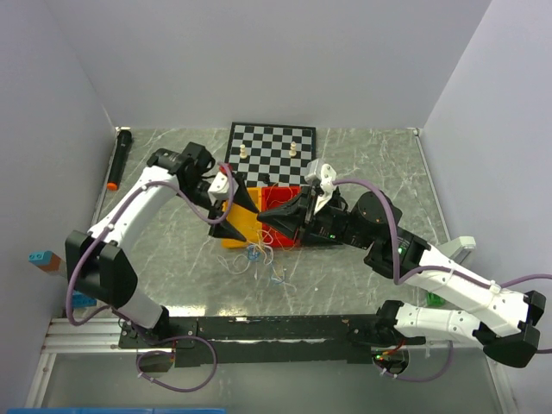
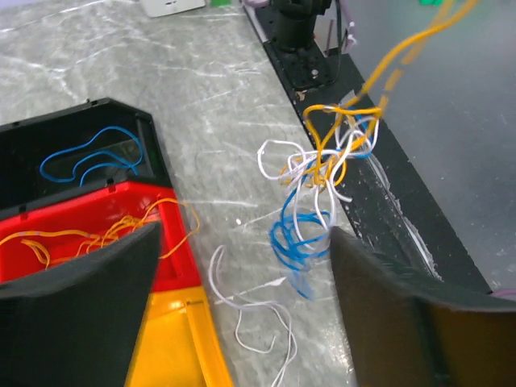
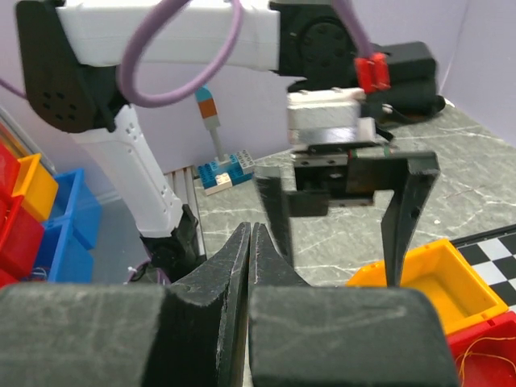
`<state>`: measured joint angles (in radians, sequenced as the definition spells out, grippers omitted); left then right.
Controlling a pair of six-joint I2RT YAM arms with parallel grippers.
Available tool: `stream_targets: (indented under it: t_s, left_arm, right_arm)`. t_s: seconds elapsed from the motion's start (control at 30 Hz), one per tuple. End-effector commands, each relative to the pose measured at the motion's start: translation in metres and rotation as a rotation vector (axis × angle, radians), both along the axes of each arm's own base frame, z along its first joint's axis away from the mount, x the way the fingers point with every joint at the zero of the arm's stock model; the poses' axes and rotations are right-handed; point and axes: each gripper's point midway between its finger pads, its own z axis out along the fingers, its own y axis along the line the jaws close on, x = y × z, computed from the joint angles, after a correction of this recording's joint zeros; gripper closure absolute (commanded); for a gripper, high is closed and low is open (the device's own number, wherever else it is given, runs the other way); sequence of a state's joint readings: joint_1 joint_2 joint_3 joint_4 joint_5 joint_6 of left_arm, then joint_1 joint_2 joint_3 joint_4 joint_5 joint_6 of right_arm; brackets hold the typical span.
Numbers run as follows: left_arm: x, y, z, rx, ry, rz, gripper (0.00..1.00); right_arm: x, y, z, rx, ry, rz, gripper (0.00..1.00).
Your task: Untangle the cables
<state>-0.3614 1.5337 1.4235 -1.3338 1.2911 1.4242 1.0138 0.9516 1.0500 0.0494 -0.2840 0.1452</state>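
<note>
Over the bins [image 1: 291,193] at mid-table, the left gripper [image 1: 235,216] hangs with fingers [image 2: 81,322] spread wide and empty. The cables [image 2: 318,181], a blue, white and orange knot, hang in the air by an orange strand, about as close to the left gripper as to the right gripper [image 1: 269,213], whose jaws are pressed together with no wire visible in them. Only the left wrist view frames the knot ahead between its own fingers, with an orange strand [image 2: 403,48] climbing out of frame at top right, its holder unseen; the top view gives a faint scribble, and the right wrist view shows a few thin orange strands in the red bin.
</note>
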Motion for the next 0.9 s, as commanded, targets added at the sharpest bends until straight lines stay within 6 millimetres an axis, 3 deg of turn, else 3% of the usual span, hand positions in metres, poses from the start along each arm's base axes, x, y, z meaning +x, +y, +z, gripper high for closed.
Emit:
stream_targets:
  t_s: [0.0, 0.2, 0.27, 0.33, 0.47, 0.53, 0.7, 0.87]
  left_arm:
    - [-0.001, -0.013, 0.018, -0.061, 0.045, -0.032, 0.23]
    - [-0.01, -0.017, 0.014, -0.044, 0.051, -0.058, 0.46]
    - [-0.014, -0.019, 0.016, -0.045, 0.061, -0.064, 0.65]
    - [-0.017, -0.021, 0.02, -0.047, 0.062, -0.074, 0.99]
    - [-0.024, -0.022, 0.019, -0.02, 0.068, -0.082, 0.96]
    - [-0.027, -0.02, 0.014, 0.004, 0.058, -0.087, 0.88]
    - [-0.027, -0.012, -0.006, 0.096, 0.032, -0.082, 0.47]
    - [-0.026, -0.011, -0.01, 0.113, 0.036, -0.079, 0.42]
  right_arm:
    - [-0.01, -0.007, 0.049, 0.114, -0.076, 0.027, 1.0]
    - [-0.008, -0.009, 0.049, 0.115, -0.086, 0.009, 1.0]
    - [-0.005, -0.01, 0.046, 0.111, -0.084, -0.001, 1.0]
    - [-0.002, -0.009, 0.042, 0.106, -0.079, -0.01, 1.0]
    - [0.004, -0.013, 0.037, 0.109, -0.069, -0.042, 1.0]
    - [0.005, -0.015, 0.035, 0.108, -0.067, -0.048, 1.0]
    - [0.007, -0.019, 0.034, 0.102, -0.073, -0.061, 1.0]
    - [0.008, -0.022, 0.035, 0.1, -0.079, -0.069, 1.0]
